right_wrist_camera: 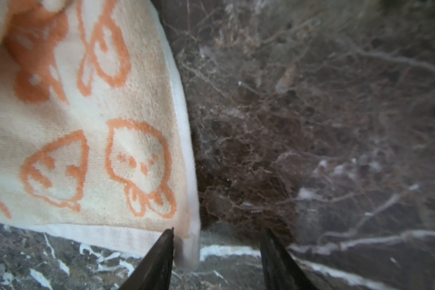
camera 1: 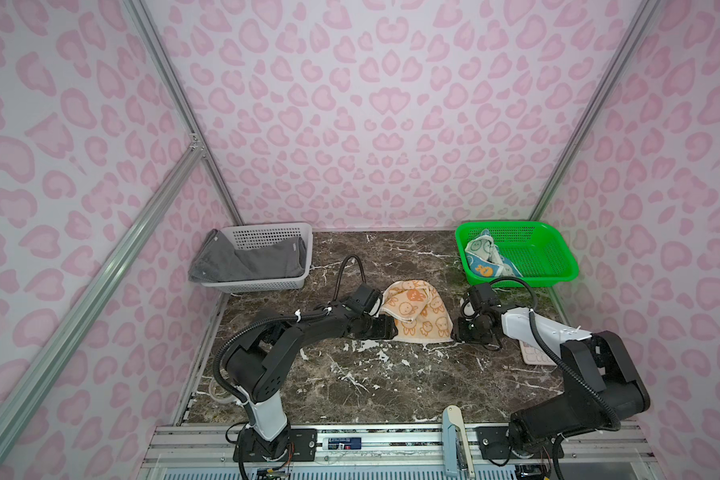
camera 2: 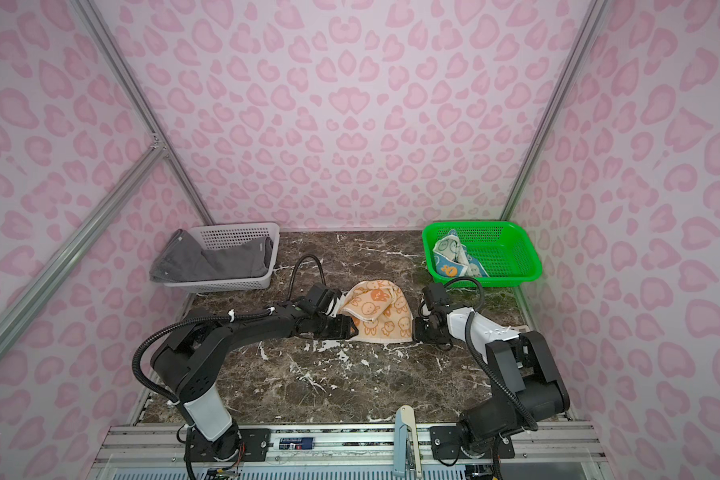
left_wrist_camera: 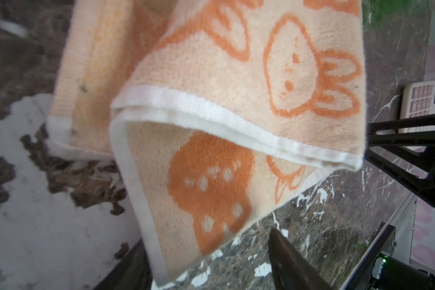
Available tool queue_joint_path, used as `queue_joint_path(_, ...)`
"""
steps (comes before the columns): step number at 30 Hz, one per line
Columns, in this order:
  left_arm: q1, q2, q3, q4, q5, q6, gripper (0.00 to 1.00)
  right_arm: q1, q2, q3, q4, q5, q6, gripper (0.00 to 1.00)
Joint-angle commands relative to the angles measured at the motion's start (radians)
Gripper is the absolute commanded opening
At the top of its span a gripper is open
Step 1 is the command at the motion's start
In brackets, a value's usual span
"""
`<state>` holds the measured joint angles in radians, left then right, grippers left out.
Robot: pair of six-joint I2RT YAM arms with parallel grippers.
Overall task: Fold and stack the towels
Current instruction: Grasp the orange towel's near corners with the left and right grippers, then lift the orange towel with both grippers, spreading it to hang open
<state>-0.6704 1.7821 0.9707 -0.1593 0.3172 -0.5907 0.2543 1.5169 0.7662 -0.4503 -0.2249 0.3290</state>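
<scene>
Left gripper [camera 1: 393, 328] jaws were wide around the near-left corner of the orange towel [camera 1: 418, 309]. Right gripper [camera 1: 454, 331] jaws were apart at its near-right corner. Both arms were bent low, reaching inward. The towel lay rumpled mid-desk [camera 1: 350, 386]. Grey towel [camera 1: 242, 259] was far-left, blue towel [camera 1: 485, 257] far-right, each in a basket.

Light: bright, even, overhead; only soft shadows on the marble tabletop [camera 1: 371, 386]
Top views: sharp; frame posts [camera 1: 179, 104] splaying towards the edges
Wrist views: orange towel [left_wrist_camera: 236, 75] fuzzy; marble beyond it blurred
</scene>
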Motion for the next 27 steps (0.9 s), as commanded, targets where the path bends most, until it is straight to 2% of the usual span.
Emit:
queue_joint_path(1,-0.001,0.022,-0.009,-0.099,-0.012,-0.019,0.66,-0.002,0.023,-0.008,0.017,-0.024,0.005,0.55)
queue_joint_path(9,-0.001,0.033,-0.009,-0.104,0.000,-0.023,0.47,0.000,0.047,-0.013,0.037,-0.084,0.012,0.45)
queue_joint_path(13,-0.001,0.037,-0.003,-0.109,-0.003,-0.020,0.38,-0.001,0.042,-0.018,0.039,-0.094,0.014,0.28)
queue_joint_path(16,-0.001,0.036,0.007,-0.110,-0.006,-0.014,0.26,-0.003,0.025,-0.016,0.046,-0.089,0.011,0.15)
queue_joint_path(22,-0.001,0.017,0.019,-0.111,0.000,-0.006,0.08,-0.003,-0.024,-0.009,0.063,-0.102,0.008,0.01)
queue_joint_path(23,-0.001,0.011,0.019,-0.112,0.003,-0.004,0.04,-0.003,-0.032,-0.008,0.064,-0.108,0.007,0.00)
queue_joint_path(27,0.003,-0.029,0.038,-0.134,0.013,0.023,0.04,-0.003,-0.073,0.003,0.065,-0.139,-0.007,0.00)
